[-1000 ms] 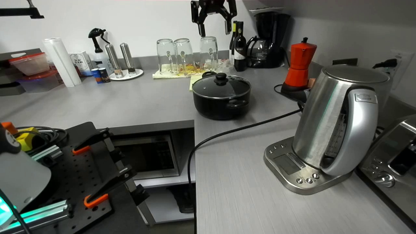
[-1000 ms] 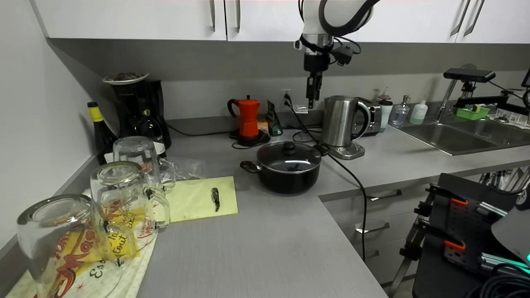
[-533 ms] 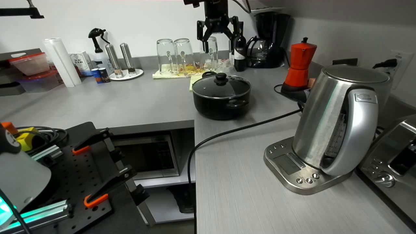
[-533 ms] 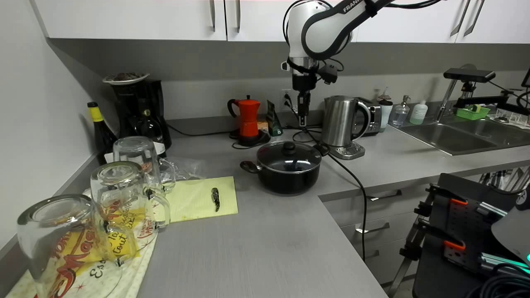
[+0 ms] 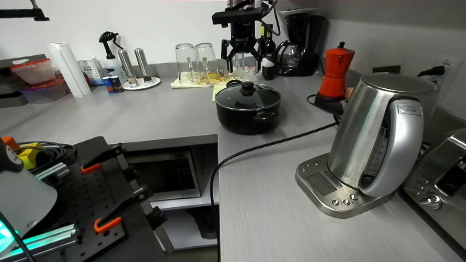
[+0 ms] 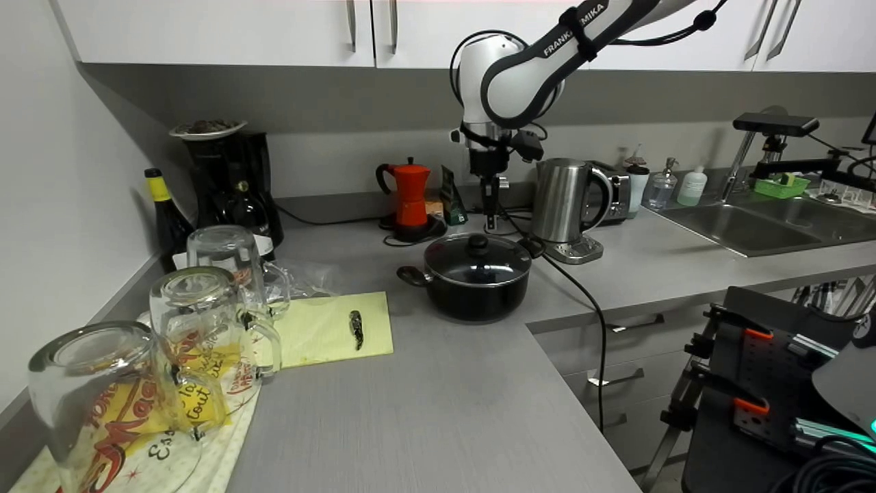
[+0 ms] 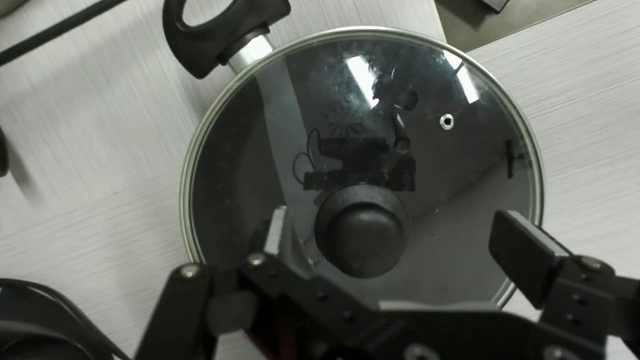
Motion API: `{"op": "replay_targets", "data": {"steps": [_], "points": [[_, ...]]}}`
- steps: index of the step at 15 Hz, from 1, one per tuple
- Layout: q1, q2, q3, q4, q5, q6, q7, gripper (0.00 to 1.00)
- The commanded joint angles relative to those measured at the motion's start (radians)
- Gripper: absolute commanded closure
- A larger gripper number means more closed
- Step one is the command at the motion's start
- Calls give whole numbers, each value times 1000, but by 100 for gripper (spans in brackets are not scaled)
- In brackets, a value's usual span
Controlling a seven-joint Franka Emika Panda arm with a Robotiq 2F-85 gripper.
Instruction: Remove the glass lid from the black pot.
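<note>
The black pot point(image 5: 238, 120) stands on the grey counter, and it also shows in another exterior view point(image 6: 472, 301). The glass lid point(image 5: 233, 100) lies on the pot, with its black knob point(image 5: 248, 88) at the centre. The lid fills much of the wrist view point(image 7: 460, 170); one pot handle point(image 7: 220, 37) shows at its upper left. My gripper point(image 5: 244, 67) is open and empty, pointing down above the lid, apart from it in both exterior views point(image 6: 491, 223). In the wrist view, the knob point(image 7: 367, 240) appears between the spread fingers of the gripper point(image 7: 391, 227), closer to the left finger.
A steel kettle point(image 5: 364, 134), a red moka pot point(image 5: 335, 69) and a coffee maker point(image 5: 304, 43) stand near the pot. A black cable point(image 5: 276, 140) runs across the counter beside it. Upturned glass mugs point(image 6: 198, 322) stand on a cloth beside a yellow cloth point(image 6: 321, 339).
My gripper has come down toward the lid, moving left in an exterior view. It stays open. The pot and lid have not moved.
</note>
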Motion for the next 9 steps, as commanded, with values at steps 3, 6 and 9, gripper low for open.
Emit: {"op": "replay_targets", "data": {"steps": [3,6,9], "points": [[-11,74,29,65,3,13,-104,0],[-20,107,38,93,13,2,-146,0],[-26,135,39,118,9,-5,-171,0]]}}
